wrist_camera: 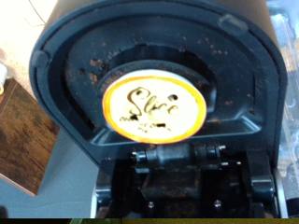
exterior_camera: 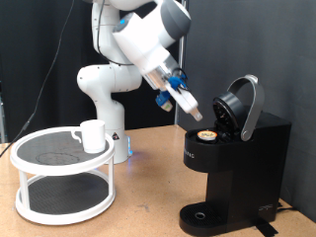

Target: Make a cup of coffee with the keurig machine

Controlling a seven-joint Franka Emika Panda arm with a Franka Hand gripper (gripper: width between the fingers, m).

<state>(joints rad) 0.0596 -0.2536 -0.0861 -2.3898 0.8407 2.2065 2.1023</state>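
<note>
exterior view: keurig machine [exterior_camera: 232, 163] sits at the table's right end, near the front edge, lid [exterior_camera: 244, 104] hinged up and tilted back. a coffee pod [exterior_camera: 206, 135] with a tan top sits in the open brew chamber, pod loaded already. gripper [exterior_camera: 194, 112] hangs just above and to the left of the pod, angled down toward it, not touching as far as i can tell. finger spacing is too small and blurred to read, so cannot tell if they're apart or together; nothing visibly held.

cup [exterior_camera: 93, 135] stands upright on the top tier of a white two-tier round rack [exterior_camera: 61, 202] at the table's left end, well apart from the machine. the drip base [exterior_camera: 202, 217] under the spout holds no cup. bare wood table [exterior_camera: 148, 193] between rack and machine, open room there. robot base [exterior_camera: 109, 123] stands behind the rack near the back edge.

clearance: raised lid sits just right of the gripper, the arm's forearm comes in from upper left, so the chamber is boxed by the lid on one side.

wrist view: looks straight into the chamber; pod lid [wrist_camera: 154, 105] with dark script, yellow rim, centred in the black holder ring [wrist_camera: 70, 103]. brown specks on the ring. fingers not in this picture.
</note>
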